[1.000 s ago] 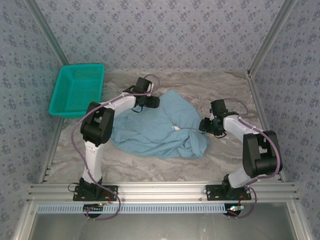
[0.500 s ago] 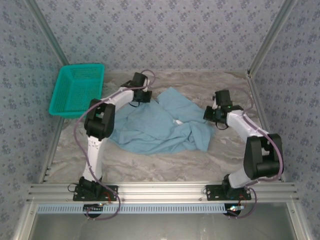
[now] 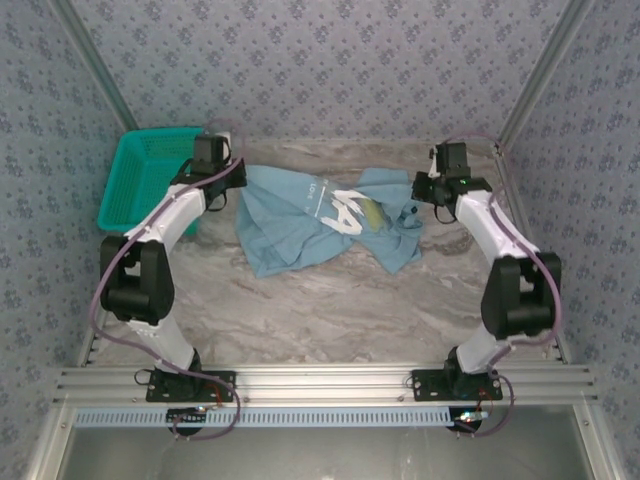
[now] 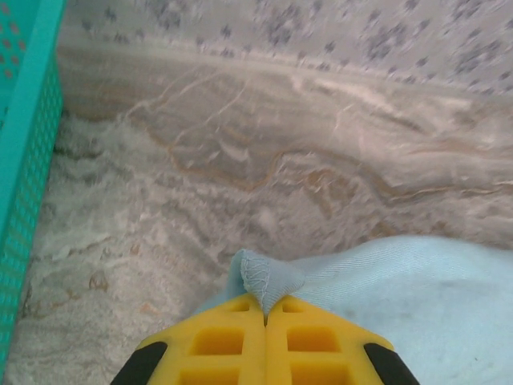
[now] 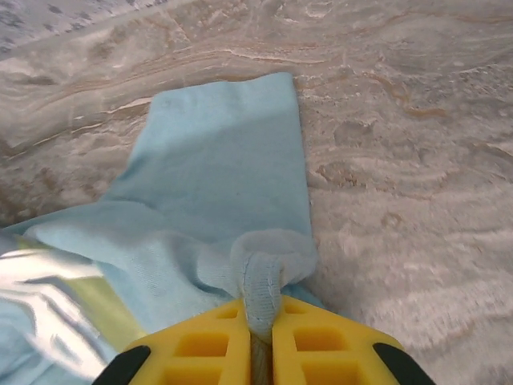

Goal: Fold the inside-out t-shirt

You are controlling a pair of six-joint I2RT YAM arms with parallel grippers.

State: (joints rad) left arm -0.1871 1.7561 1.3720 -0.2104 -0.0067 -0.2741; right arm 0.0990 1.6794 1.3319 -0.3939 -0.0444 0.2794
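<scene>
The left gripper point(image 4: 265, 311) is pinched tight on a hemmed corner of the t-shirt point(image 4: 417, 289), with the stitched edge poking out just past its closed yellow tips. The right gripper point(image 5: 260, 313) is clamped on a bunched roll of the same cloth, a thicker bite that holds its tips slightly apart. In the top view the shirt spans the gap between them across the far part of the table point(image 3: 330, 310). Its lower folds sag toward the near side, and it lies apart from the teal basket point(image 3: 150, 180) on the left. To spread it well, I judge both arms should draw apart evenly and at matching height (the left bite looks thin and could slip). They should pull only until the creases flatten, then lay the shirt down flat.
</scene>
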